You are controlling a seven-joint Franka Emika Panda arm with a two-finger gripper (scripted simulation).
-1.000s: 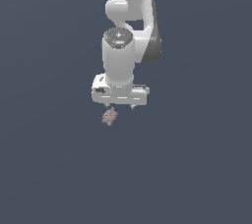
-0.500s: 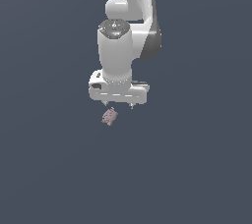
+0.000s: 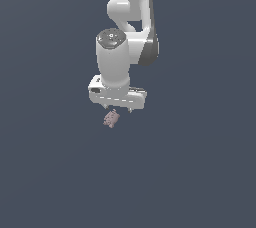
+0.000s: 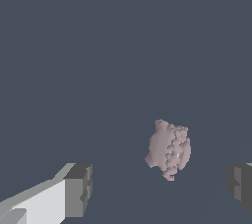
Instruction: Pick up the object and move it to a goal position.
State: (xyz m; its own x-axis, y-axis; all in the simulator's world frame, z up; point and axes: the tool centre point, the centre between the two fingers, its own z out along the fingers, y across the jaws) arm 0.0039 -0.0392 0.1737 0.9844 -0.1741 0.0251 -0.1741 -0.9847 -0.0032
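The object (image 3: 111, 118) is a tiny lumpy pinkish-brown thing lying on the dark grey floor, just below the white gripper in the exterior view. In the wrist view the object (image 4: 169, 149) lies between the two dark fingertips (image 4: 78, 190), nearer the far one, and touches neither. My gripper (image 3: 116, 109) is open and empty, hanging straight down over the object. Only the short finger ends show under the white hand.
The floor (image 3: 50, 172) is one plain dark grey surface with no other objects or edges in view. The white arm (image 3: 131, 17) rises up behind the gripper.
The arm has moved slightly toward the exterior view's left. The object has stayed where it was. The jaws stay open.
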